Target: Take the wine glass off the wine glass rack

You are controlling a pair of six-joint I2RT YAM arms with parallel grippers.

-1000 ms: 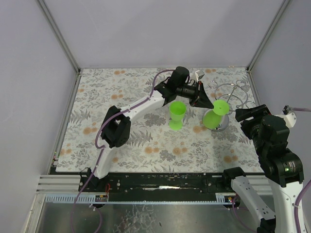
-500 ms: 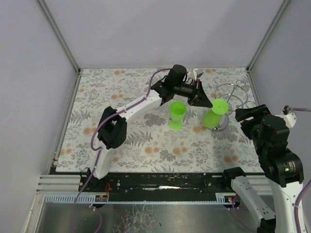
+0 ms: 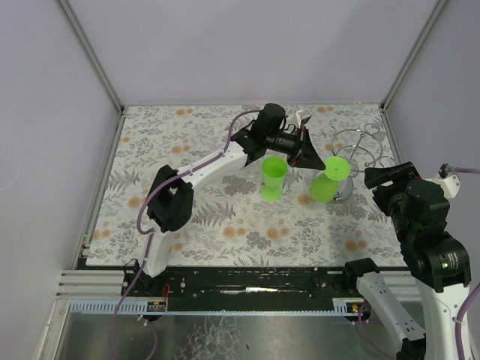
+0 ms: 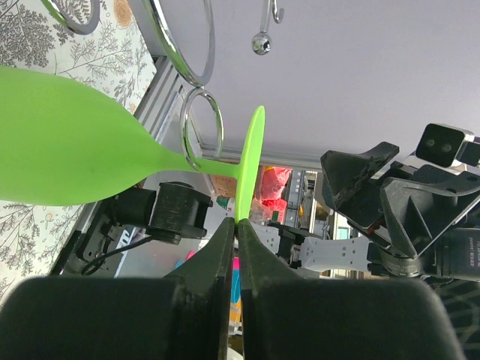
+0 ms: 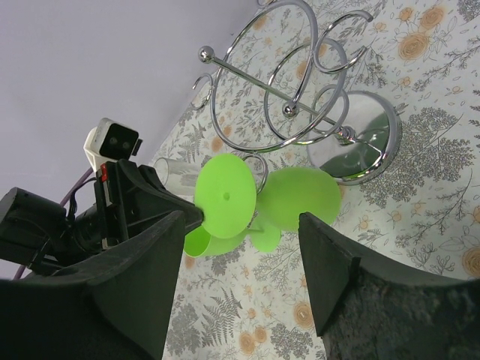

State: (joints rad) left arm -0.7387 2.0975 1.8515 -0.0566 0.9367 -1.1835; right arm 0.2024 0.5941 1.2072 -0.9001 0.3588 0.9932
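Observation:
A green wine glass (image 3: pixel 325 185) hangs tilted, bowl down, at the left side of the silver wine glass rack (image 3: pixel 361 145). My left gripper (image 3: pixel 318 160) is shut on the rim of its round foot (image 4: pixel 251 161). In the left wrist view the stem runs through a wire loop (image 4: pixel 202 124) of the rack, and the bowl (image 4: pixel 75 157) fills the left. My right gripper (image 3: pixel 390 175) hovers to the right of the rack, open and empty. In its view the foot (image 5: pixel 225 195) and the bowl (image 5: pixel 300 199) lie between its fingers, a short way ahead.
A second green glass (image 3: pixel 273 177) stands upright on the patterned table left of the rack. The rack's shiny round base (image 5: pixel 360 142) sits behind the hanging glass. A clear glass (image 5: pixel 171 174) lies near the left arm. Grey walls close the back and both sides.
The left arm has shifted slightly left with the glass's foot in its grip, and the bowl has swung a little toward the near side. The right arm has barely moved.

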